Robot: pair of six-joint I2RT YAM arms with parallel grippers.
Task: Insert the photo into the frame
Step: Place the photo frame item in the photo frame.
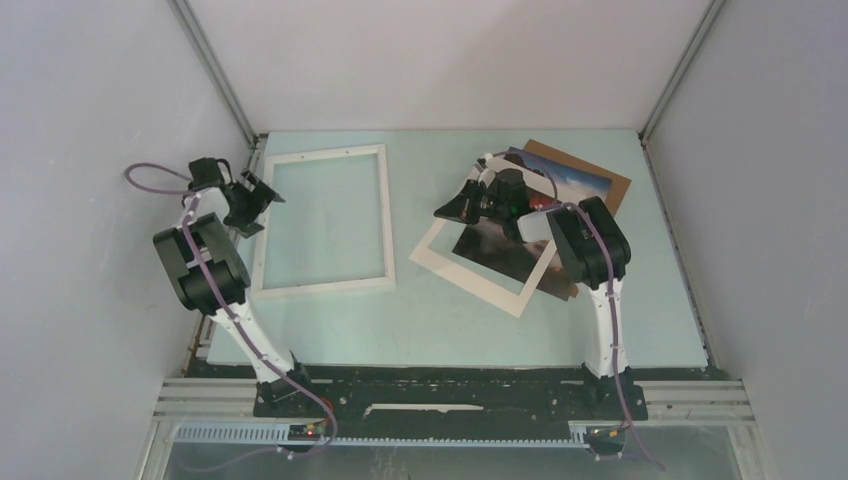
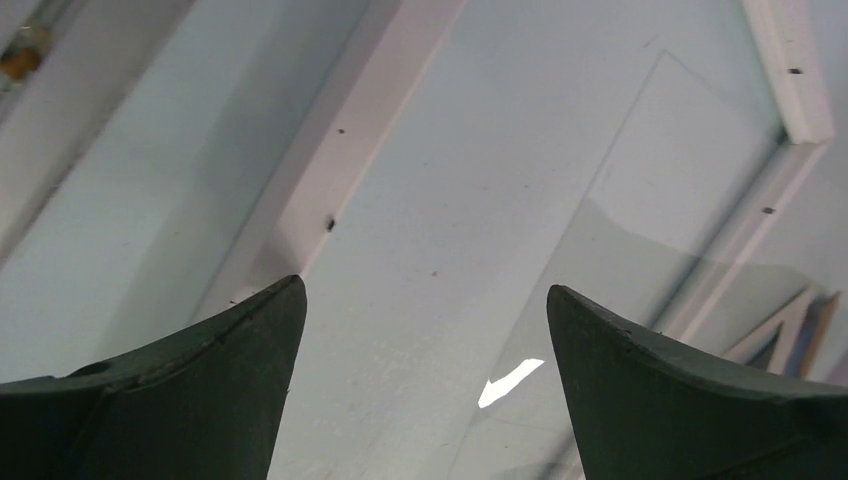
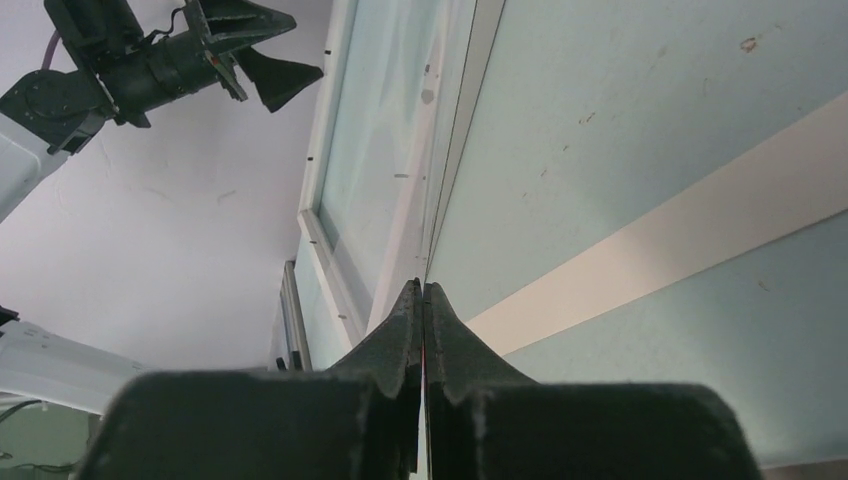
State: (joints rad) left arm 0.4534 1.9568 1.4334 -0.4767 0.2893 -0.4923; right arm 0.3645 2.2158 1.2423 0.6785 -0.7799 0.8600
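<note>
On the left half of the pale green desk (image 1: 450,330) lies the frame (image 1: 322,287), flat and white, its long sides running away from the arms. Just beside its left rail hangs the left hand (image 1: 258,208), released, its 2 fingers spread wide. In its own wrist view the tips stand apart over that rail and the green surface inside it, with nothing between them. Over on the right half, well apart from the frame, the photo (image 1: 500,250) sits askew, its dark picture partly under a separate wide white mat turned corner-first toward the arms, its far end overlapping a brown backing board (image 1: 600,185). At the mat's far-left edge is the right hand (image 1: 447,209), clenched, pointing toward the frame. Its wrist view shows the 2 fingertips (image 3: 408,320) pressed together on a thin sheet seen edge-on, so it is grasping this clear sheet by that edge, and the frame's long rail runs ahead of them
</note>
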